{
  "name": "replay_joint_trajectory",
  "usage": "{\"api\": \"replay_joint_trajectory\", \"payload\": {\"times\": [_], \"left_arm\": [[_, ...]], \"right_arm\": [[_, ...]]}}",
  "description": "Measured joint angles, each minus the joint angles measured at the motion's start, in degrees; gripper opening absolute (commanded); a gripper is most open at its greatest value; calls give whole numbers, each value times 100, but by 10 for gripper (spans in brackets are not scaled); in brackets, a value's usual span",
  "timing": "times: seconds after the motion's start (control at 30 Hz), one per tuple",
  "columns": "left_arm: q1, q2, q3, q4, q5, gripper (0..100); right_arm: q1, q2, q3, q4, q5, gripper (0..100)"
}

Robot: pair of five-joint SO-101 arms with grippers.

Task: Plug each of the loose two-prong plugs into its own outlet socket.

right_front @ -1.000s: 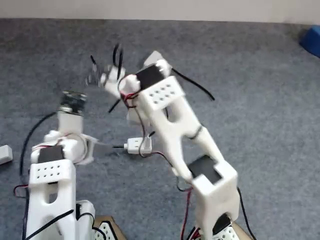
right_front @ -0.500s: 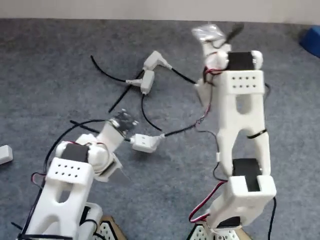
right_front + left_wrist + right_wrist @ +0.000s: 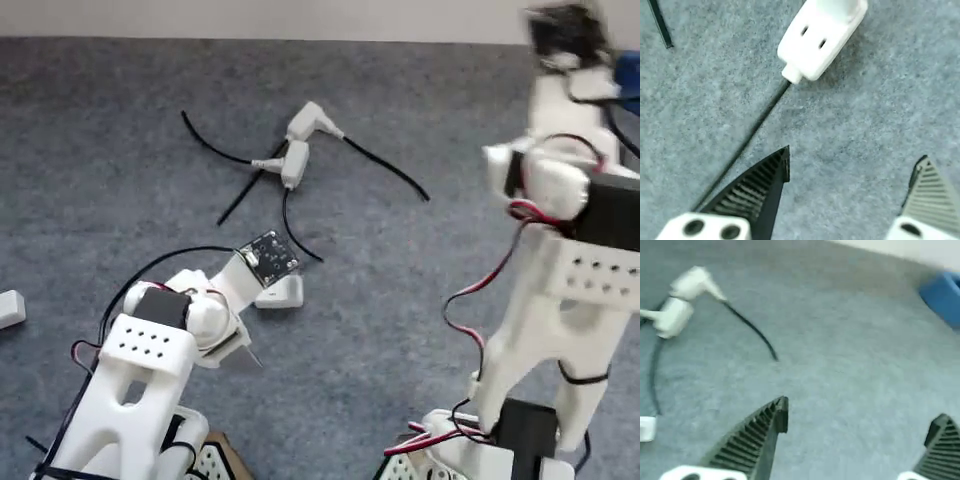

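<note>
grey carpet (image 3: 120,90): white outlet socket (image 3: 821,37) lay toward its front edge, half hidden under the left arm's wrist, left gripper (image 3: 854,156) spread empty beside it; right gripper (image 3: 861,409) likewise spread, near the far right corner by a blue object (image 3: 942,297) cut off at the edge.

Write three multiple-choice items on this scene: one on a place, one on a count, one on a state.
1. Where does the lone socket lie?
A. on the carpet, just ahead of the left gripper
B. on a shelf
C. inside a box

2. How many slots does its face show?
A. one
B. two
C. four

3. How is the left gripper?
A. shut on a plug
B. shut on the socket
C. open, holding nothing

Key:
1 A: the left wrist view shows it lying on carpet beyond the fingers.
2 B: two dark slots show.
3 C: the fingers stand apart with bare carpet between them.
</note>
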Motion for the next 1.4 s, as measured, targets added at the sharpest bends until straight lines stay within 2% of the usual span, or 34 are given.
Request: {"api": "replay_joint_trajectory", "payload": {"times": [0.13,0.37,0.53,0.83,1.07,1.27,1.4], "left_arm": [[9,0,0,-589,-158,366],[9,35,0,-1697,-853,366],[0,958,-360,-2347,-993,366],[79,3842,-2057,-2523,-1020,367],[246,4818,-2769,-2532,-1776,355],[264,5266,-2945,-2514,-2268,107],[281,5574,-3376,-2505,-2321,1]], "right_arm": [[53,-9,1591,-123,0,403],[-554,-765,5169,-1899,-9,403],[-686,-1415,7024,-2910,-255,403],[-686,-1723,7543,-3244,-281,403],[-686,-1723,7543,-3244,-281,403],[-686,-1723,7543,-3244,-281,403],[-686,-1723,7543,-3244,-281,403]]}}
